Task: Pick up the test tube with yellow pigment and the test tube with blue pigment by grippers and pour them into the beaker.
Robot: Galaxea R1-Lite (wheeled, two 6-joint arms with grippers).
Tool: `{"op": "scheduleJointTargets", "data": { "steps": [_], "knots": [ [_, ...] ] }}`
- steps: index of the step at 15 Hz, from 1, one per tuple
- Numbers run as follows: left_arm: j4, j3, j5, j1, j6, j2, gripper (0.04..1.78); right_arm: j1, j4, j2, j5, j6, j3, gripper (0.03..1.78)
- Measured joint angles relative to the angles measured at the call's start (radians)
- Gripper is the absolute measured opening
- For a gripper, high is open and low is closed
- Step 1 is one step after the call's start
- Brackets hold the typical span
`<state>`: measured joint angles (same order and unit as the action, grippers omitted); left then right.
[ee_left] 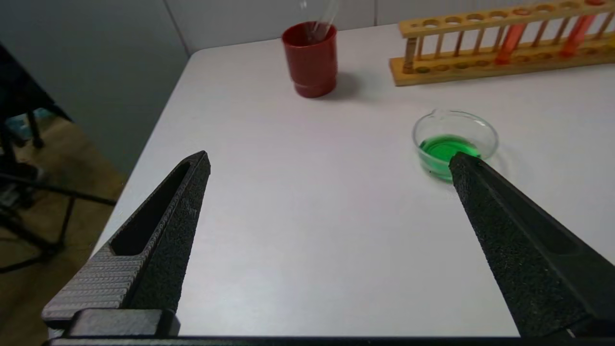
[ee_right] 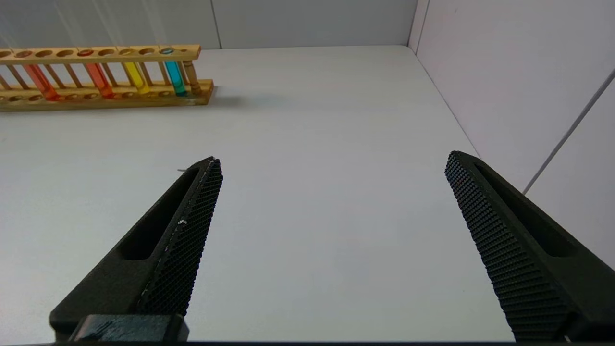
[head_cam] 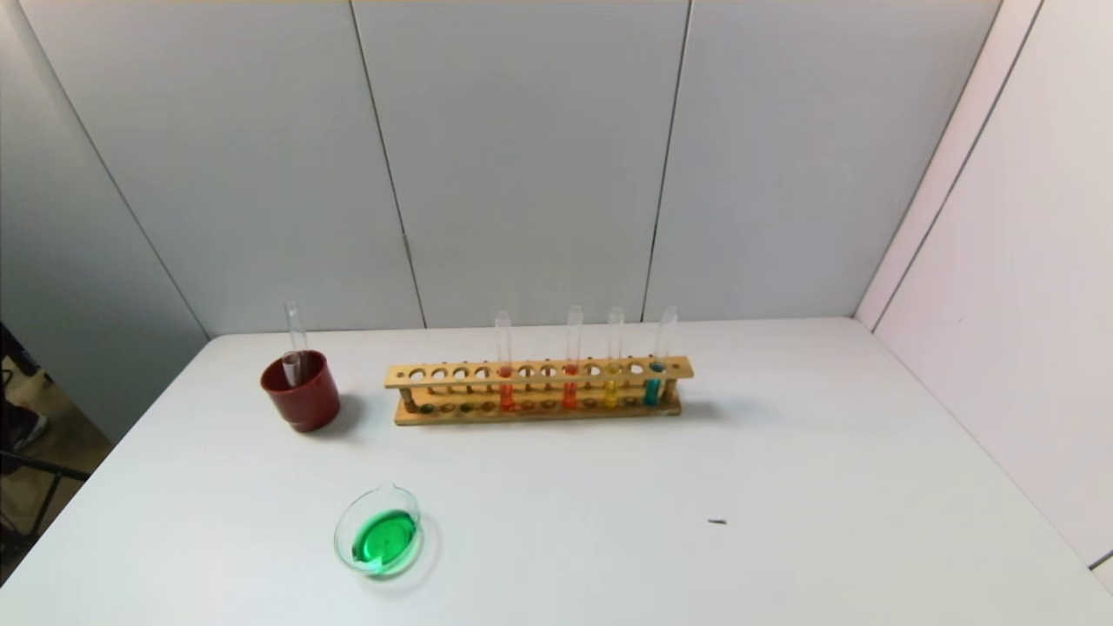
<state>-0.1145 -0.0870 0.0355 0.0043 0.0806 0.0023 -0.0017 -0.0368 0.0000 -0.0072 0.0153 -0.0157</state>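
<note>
Seemingly done: my beaker (head_cam: 379,541) holds green liquid, though a yellow tube (head_cam: 612,365) and blue tube (head_cam: 656,369) stand in the rack (head_cam: 539,396); my left gripper (ee_left: 331,163) and right gripper (ee_right: 331,168) gape wide, empty.

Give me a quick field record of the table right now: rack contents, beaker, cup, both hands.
rack: wooden test tube rack, far centre of the white table
tubes in rack: two orange-red, then yellow-pigment glass tube, then blue-pigment glass tube at the robot's-right end
beaker: low clear glass beaker holding green liquid, near-left
cup: dark red cup with an empty glass tube leaning inside
left hand: open, empty
right hand: open, empty
</note>
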Motion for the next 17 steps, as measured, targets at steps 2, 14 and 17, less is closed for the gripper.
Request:
{"op": "scheduleJointTargets", "data": {
  "steps": [2, 14, 17],
  "knots": [
    [0.045, 0.043, -0.036, 0.000, -0.045, -0.003, 1.75, 0.000, 0.002, 0.000, 0.000, -0.001, 0.000, 1.70],
    [0.047, 0.060, -0.037, 0.000, -0.081, -0.005, 1.75, 0.000, 0.000, 0.000, -0.001, 0.001, 0.000, 1.70],
    [0.047, 0.060, -0.037, 0.000, -0.081, -0.005, 1.75, 0.000, 0.000, 0.000, -0.002, 0.002, 0.000, 1.70]
  ]
}}
